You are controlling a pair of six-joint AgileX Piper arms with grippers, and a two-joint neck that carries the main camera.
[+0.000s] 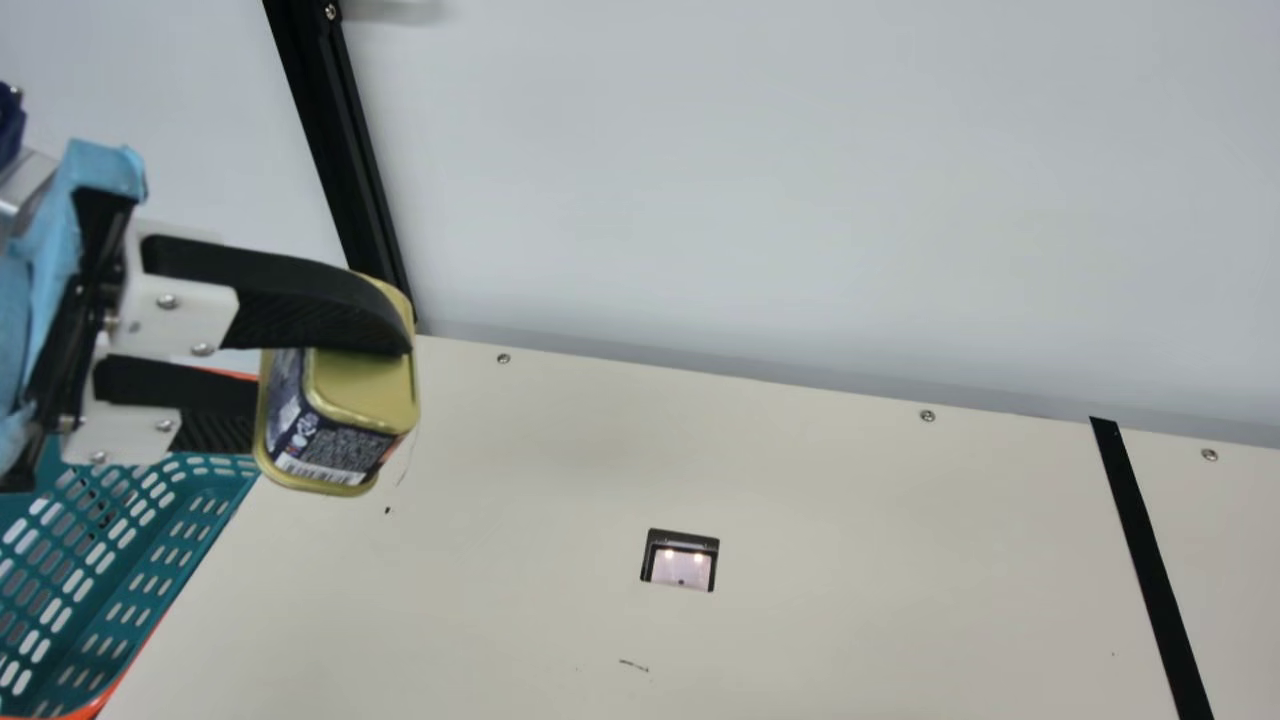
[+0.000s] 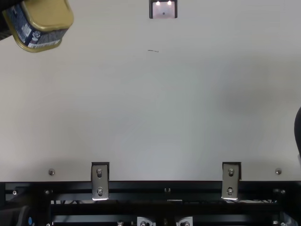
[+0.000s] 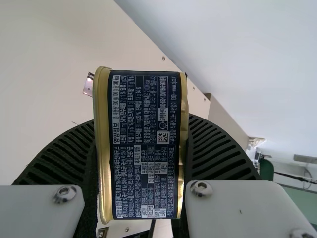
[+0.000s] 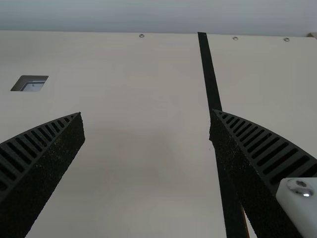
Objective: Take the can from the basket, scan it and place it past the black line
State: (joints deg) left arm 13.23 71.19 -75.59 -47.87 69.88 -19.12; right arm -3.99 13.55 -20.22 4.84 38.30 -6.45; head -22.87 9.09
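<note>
Gold can (image 1: 362,388) gripped by left tool (image 3: 142,124) | right tool (image 4: 146,114) spread open | turn barcode (image 1: 320,469) downward | bring level over scanner window (image 1: 682,566), pause close for read

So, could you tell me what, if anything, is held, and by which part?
The left gripper holds a boxy gold metal can with a dark blue label by its two broad gold faces; the right gripper is empty.
</note>
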